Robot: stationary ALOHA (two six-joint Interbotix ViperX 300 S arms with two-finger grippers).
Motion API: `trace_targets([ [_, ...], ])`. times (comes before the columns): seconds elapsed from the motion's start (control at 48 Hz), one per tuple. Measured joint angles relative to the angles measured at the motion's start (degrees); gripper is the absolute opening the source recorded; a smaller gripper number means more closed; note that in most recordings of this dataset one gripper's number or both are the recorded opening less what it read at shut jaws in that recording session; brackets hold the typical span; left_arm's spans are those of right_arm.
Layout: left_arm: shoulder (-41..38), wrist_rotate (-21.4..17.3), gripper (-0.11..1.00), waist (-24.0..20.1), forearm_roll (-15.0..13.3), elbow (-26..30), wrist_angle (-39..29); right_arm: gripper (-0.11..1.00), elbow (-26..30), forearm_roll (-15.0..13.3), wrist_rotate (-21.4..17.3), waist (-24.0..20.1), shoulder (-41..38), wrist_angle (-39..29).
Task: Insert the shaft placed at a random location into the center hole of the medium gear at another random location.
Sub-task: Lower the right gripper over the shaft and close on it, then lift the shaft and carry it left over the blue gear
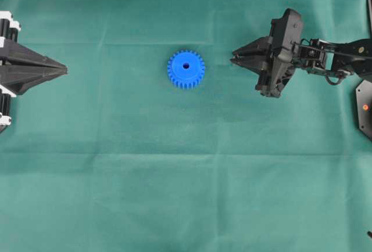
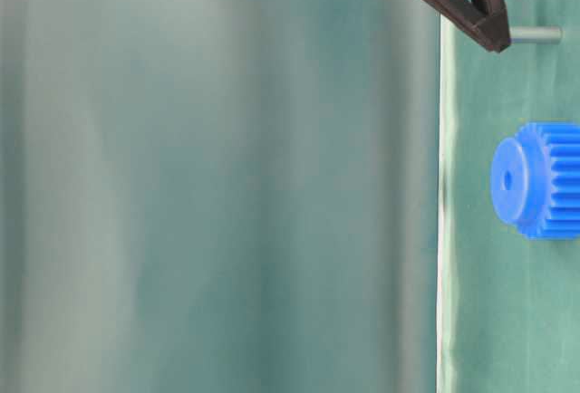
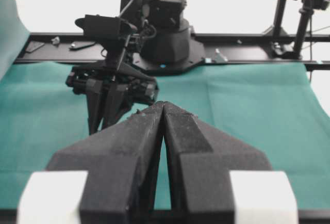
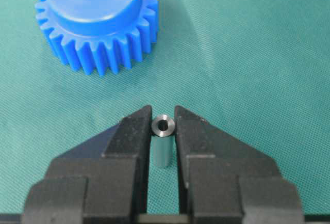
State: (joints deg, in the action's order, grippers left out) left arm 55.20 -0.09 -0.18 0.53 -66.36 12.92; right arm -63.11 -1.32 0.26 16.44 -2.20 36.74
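Shaft (image 4: 163,144), small grey metal tube, pinched by right gripper (image 4: 163,127); toothed blue plastic gear (image 4: 97,21) at 11 o'clock; left gripper (image 3: 163,111) fingers pressed together.

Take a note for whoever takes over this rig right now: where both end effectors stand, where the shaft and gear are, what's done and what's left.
Right end effector: closed on the shaft, which stands upright between its fingertips, apparently still on the green cloth.
Left end effector: shut, holding nothing, parked at the left edge.
Medium gear: flat on the cloth mid-table, hub up, center hole unobstructed, apart from the right end effector.
Done: shaft gripped.
Left: lift the shaft, carry it over the center hole, lower it in, release.
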Motion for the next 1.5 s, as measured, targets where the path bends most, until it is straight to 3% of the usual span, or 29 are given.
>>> trace_targets([
  [0.396, 0.0, 0.1, 0.00, 0.0, 0.1, 0.0, -0.4, 0.14, 0.4, 0.0, 0.0, -0.1, 1.1, -1.6],
  [0.897, 0.0, 0.0, 0.00, -0.1, 0.0, 0.0, -0.6, 0.14, 3.2, 0.0, 0.0, -1.2, 17.4, -18.3],
  [1.23, 0.0, 0.0, 0.00, 0.0, 0.1, -0.1, -0.6, 0.14, 4.5, 0.1, 0.0, -1.6, 16.0, -18.7],
  [1.501, -0.2, 0.0, 0.00, -0.1, 0.1, 0.0, -0.6, 0.14, 9.1, 0.1, 0.0, -3.5, 11.2, -18.5],
])
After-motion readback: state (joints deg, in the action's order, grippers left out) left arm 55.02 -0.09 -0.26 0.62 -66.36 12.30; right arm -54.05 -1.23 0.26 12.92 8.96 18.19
